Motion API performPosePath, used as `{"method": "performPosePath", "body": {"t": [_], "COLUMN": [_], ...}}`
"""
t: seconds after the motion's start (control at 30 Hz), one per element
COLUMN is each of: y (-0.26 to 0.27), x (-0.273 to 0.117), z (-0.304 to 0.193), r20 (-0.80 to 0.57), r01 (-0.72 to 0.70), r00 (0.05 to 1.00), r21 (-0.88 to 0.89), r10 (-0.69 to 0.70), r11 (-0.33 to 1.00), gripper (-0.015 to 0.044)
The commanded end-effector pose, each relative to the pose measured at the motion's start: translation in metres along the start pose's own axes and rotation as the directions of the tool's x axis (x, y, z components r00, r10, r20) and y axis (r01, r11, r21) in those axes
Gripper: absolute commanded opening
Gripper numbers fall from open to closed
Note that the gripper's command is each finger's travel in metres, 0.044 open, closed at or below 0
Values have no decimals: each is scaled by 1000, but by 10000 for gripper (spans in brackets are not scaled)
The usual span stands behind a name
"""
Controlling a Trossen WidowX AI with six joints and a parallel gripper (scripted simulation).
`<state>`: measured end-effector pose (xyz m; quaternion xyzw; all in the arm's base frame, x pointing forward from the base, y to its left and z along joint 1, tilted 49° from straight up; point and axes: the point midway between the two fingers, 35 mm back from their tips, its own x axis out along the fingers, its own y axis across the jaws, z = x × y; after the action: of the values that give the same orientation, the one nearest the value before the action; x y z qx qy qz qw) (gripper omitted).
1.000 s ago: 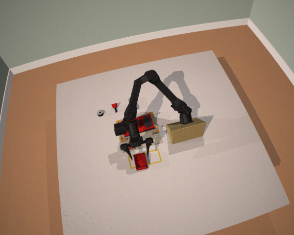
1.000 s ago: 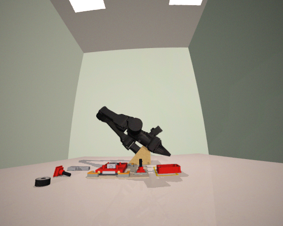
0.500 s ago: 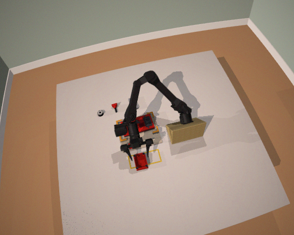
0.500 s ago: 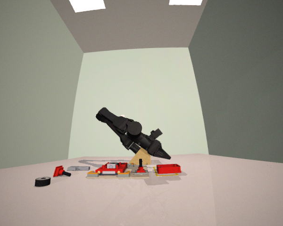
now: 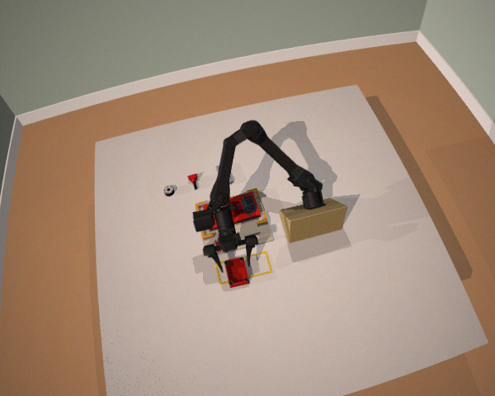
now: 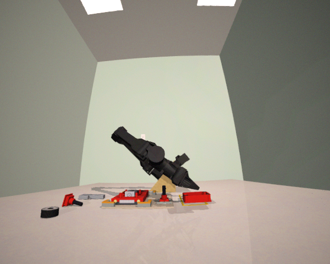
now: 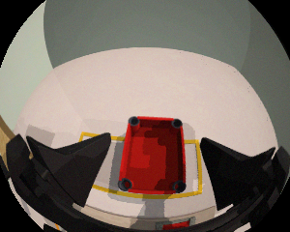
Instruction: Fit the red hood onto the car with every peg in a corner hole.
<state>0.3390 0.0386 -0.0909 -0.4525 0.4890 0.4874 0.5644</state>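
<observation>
The hood [image 5: 237, 271] [image 6: 196, 197] [image 7: 155, 157] is a red open box shape. It lies upside down, its hollow and four corner bosses facing up, across a yellow outlined rectangle on the table. My gripper [image 5: 235, 268] [image 6: 198, 188] [image 7: 157, 141] is open and empty. Its fingertips are above the hood's height, spread wide to either side of it in the wrist view. The red chassis [image 5: 253, 214] [image 6: 117, 198] sits in the jig with orange and grey corners. The grey engine block [image 6: 130, 193] is on it; my arm hides part of the chassis in the top view.
A red part with a black peg [image 6: 164, 197] stands on the jig board [image 5: 262, 235] beside the chassis. A black wheel [image 5: 168, 190] [image 6: 49, 212], another red part [image 5: 192, 179] [image 6: 69, 199] and a grey piece [image 6: 91, 196] lie beyond. The arm's wooden base block [image 5: 317, 222] stands right of the jig.
</observation>
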Motion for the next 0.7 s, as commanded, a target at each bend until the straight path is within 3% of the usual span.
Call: {"method": "performPosePath", "body": {"t": [0.0, 0.67], "y": [1, 1], "x": [5, 10], "z": [-4, -13], "r20": [1, 1], "r01": [-7, -4], "r00": [1000, 1000], "r21": [-1, -1], "r10": [7, 4], "r11": [1000, 1000], "gripper": [440, 440]}}
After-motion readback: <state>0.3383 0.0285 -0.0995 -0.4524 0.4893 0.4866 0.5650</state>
